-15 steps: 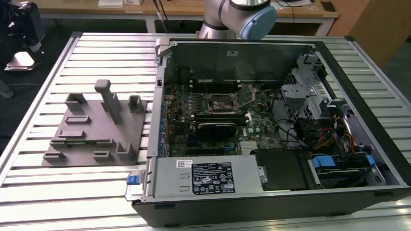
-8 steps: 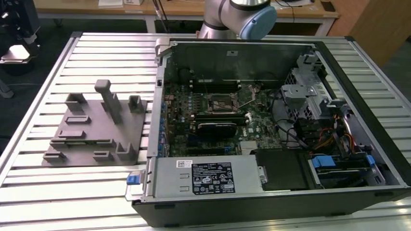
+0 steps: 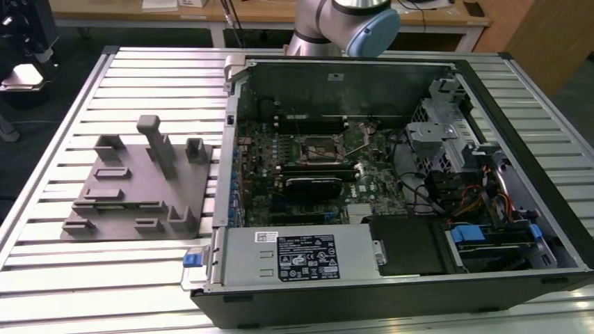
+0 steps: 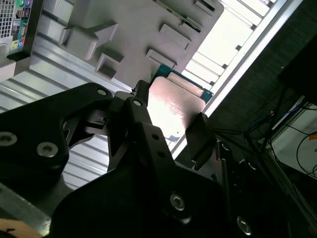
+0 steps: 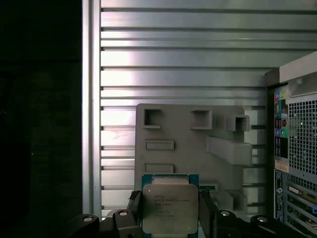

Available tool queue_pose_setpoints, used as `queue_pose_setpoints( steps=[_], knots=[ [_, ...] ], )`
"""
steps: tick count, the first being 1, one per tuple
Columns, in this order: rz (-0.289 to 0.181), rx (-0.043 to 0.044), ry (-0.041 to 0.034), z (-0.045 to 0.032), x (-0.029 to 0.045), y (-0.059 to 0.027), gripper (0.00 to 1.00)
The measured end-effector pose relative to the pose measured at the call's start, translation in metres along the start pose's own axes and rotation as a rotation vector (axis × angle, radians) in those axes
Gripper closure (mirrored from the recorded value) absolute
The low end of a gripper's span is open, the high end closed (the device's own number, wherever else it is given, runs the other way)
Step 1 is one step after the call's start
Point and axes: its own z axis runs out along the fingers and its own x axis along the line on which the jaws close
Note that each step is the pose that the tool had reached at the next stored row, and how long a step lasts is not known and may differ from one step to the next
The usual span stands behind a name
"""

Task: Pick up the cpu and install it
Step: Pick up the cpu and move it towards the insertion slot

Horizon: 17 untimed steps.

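The pincer [image 5: 170, 203] was clamped on the cpu [image 5: 170, 212], with a black finger [image 5: 206, 210] pressed against each of two opposite edges and the silvery top facing the first wrist view. The chip was held above the near edge of the grey plastic fixture [image 5: 188, 131], which lay on the slatted metal table [image 5: 183, 54]. On the exterior view's right of the fixture stood the open computer case [image 3: 519, 90], its black CPU socket [image 3: 320, 147] on the motherboard [image 3: 371, 184]. The arm [image 3: 348, 24] rose beyond the case's far side.

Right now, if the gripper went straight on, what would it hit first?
Likely the grey fixture block, which the gripper, shut on the cpu, faces; depth is unclear.
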Motion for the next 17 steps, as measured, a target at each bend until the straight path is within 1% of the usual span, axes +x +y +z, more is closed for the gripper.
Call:
queue_pose_setpoints(
  steps=[5,17],
  knots=[
    [0.0,-0.0001,-0.0002,0.0003,-0.0058,0.0001,0.46],
    [0.0,-0.0001,-0.0002,0.0009,-0.0242,0.0005,0.46]
  ],
)
